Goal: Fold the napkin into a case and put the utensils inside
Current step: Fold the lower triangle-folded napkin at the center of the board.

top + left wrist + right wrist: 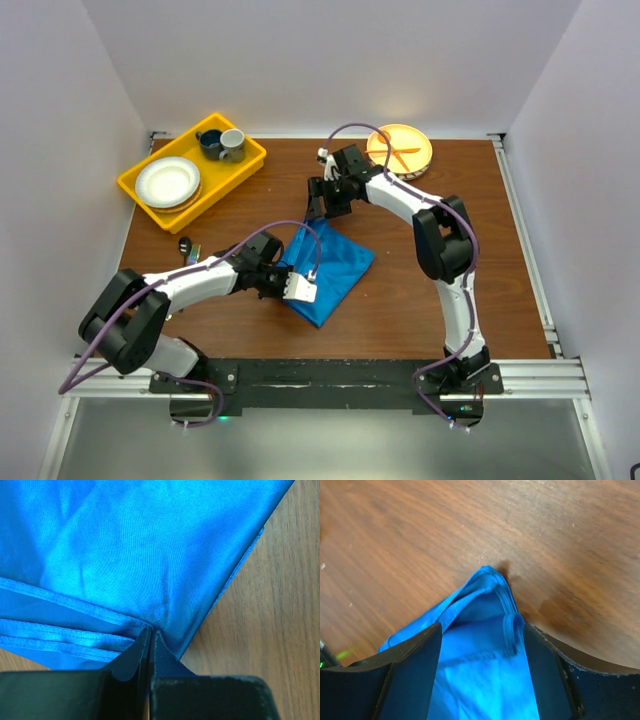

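The bright blue napkin [335,265] lies folded into a diamond on the wooden table [430,300]. My left gripper [284,280] is at its left edge, and in the left wrist view the jaws [150,630] are shut on the napkin's [140,545] hemmed layers. My right gripper [313,214] hovers over the far corner. In the right wrist view it [481,628] stands open, fingers [415,670] on either side of the layered corner [490,587] without pinching it. The metal utensils [188,246] lie at the table's left, partly hidden behind my left arm.
A yellow tray [140,185] at the back left holds white plates [167,182] and two cups [222,143]. A pale yellow plate [400,150] with orange plastic cutlery sits at the back centre-right. White walls enclose the table on three sides.
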Motion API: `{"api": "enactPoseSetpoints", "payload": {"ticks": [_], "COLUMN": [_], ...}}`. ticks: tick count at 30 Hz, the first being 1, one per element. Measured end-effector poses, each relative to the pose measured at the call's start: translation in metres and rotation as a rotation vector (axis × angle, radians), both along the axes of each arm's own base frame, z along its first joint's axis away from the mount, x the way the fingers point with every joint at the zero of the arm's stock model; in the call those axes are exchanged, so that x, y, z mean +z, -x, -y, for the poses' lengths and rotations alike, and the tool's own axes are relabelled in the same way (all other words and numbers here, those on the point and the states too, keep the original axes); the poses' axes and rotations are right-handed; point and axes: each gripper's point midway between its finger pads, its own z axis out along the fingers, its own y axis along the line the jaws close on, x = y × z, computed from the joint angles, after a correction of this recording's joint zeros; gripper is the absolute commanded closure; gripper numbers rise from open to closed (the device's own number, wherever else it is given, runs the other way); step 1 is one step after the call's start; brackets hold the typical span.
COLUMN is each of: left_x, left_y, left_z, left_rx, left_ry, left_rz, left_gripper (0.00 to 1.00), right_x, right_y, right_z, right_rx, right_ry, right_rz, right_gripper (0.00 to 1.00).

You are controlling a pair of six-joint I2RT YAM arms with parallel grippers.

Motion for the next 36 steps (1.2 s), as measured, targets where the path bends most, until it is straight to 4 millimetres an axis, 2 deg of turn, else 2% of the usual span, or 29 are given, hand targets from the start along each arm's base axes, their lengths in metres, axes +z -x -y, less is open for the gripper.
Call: {"api": "enactPoseSetpoints", "payload": {"ticks": [6, 12, 16, 22, 30, 34, 36], "left_x": [0.000, 0.000, 0.000, 0.000, 0.000, 0.000, 0.000], "left_y": [0.000, 0.000, -0.001, -0.001, -0.002, -0.002, -0.002], "left_z": [0.000, 0.000, 0.001, 0.001, 0.002, 0.002, 0.002], "left_rx": [-0.001, -0.002, -0.002, -0.002, -0.003, -0.002, -0.002], "left_ry": [0.000, 0.001, 0.002, 0.005, 0.007, 0.008, 0.007], "left_rz": [0.001, 0.001, 0.003, 0.005, 0.006, 0.005, 0.006], "left_gripper": [1.00, 1.00, 1.00, 1.00, 1.00, 1.00, 1.00], "right_x": [0.002, 0.004, -0.001, -0.017, -0.021, -0.021, -0.021], "right_y": [-0.002, -0.009, -0.019, -0.024, -0.023, -0.023, -0.023], "right_z": [-0.015, -0.016, -0.016, -0.018, -0.023, -0.023, -0.023], "right_rx": [-0.055, -0.107, -0.141, -0.166, -0.167, -0.165, -0.164], "right_ry": [0.034, 0.044, 0.061, 0.100, 0.114, 0.115, 0.115], "right_rz": [0.022, 0.030, 0.043, 0.040, 0.043, 0.043, 0.044], "right_gripper": [0.32, 0.36, 0.37, 0.43, 0.70, 0.92, 0.99]}}
